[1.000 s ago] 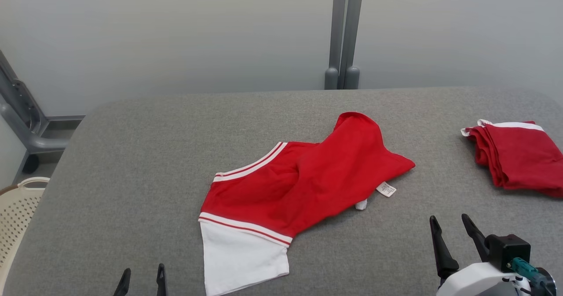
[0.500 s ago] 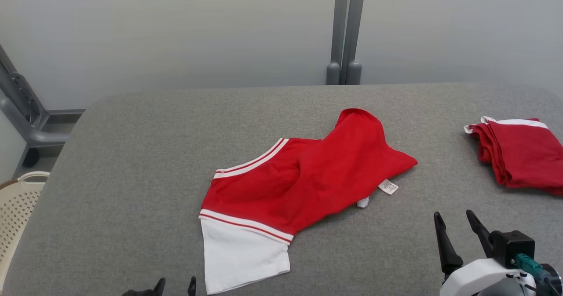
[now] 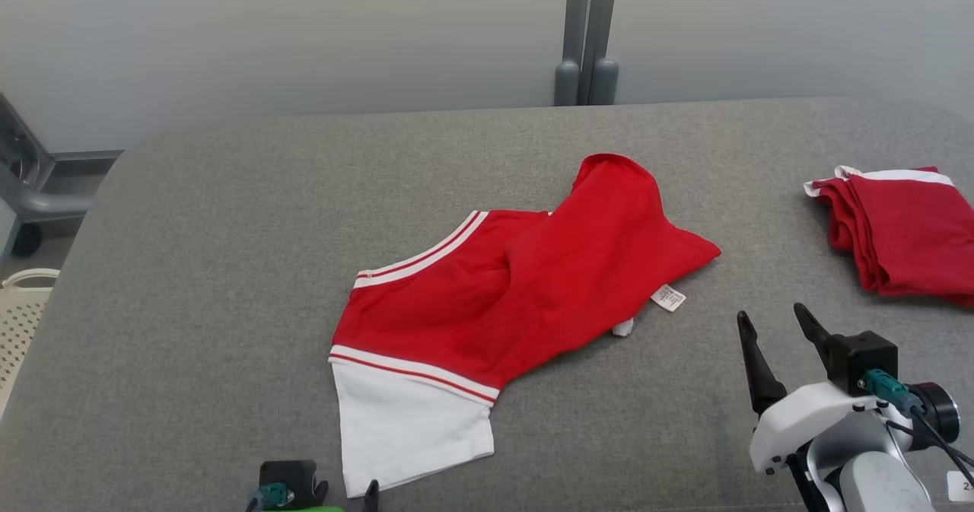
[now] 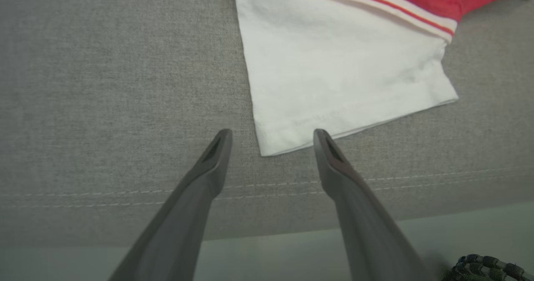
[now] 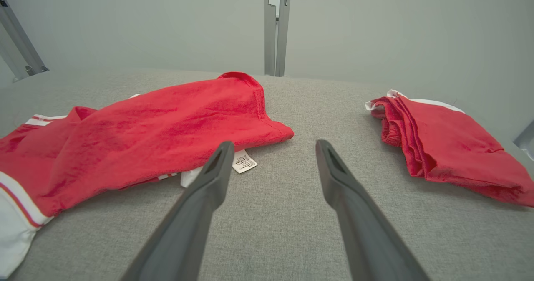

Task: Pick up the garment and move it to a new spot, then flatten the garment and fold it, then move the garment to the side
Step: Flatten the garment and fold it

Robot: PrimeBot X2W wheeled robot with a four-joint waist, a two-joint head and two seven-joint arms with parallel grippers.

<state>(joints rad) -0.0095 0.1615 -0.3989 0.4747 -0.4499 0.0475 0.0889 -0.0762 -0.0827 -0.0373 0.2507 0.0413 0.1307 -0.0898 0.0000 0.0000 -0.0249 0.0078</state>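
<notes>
Soft matt knit cloth garment; table grey woven fabric (slightly coarse).

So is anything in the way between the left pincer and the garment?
Nothing visible. The open left pincer points straight at the white corner of the garment, with just bare grey table beside it.

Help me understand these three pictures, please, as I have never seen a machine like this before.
This is a wheeled robot with two arms, each ending in a two-fingered gripper. The wide picture comes from a camera on its head; the other two come from wrist cameras looking along the dark fingers. On the grey padded table lies a crumpled red and white garment, with a folded red pile on the robot's right. The left gripper is open near the garment's white corner; the right gripper is open near its label. Neither holds anything.
</notes>
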